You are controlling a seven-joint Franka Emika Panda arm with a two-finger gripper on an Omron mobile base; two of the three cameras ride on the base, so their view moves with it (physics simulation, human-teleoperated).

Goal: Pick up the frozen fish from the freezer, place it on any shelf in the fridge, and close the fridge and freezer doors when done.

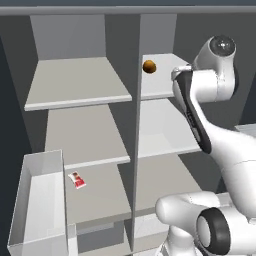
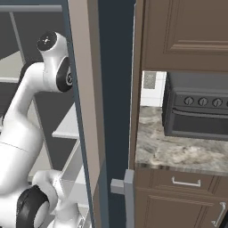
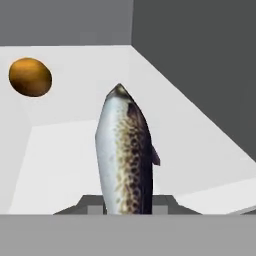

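The gripper (image 3: 127,210), closed on the frozen fish (image 3: 125,155), holds it above a white fridge shelf (image 3: 75,165) near an orange fruit (image 3: 30,76); placing it and closing both doors remain.

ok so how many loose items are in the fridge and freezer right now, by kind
fish: 1, in the claw
round brown item: 1, on a shelf
small red and white packet: 1, on a lower shelf
total: 3

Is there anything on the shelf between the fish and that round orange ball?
No. In the hand view, bare white shelf separates the fish from the orange ball; nothing sits between them.
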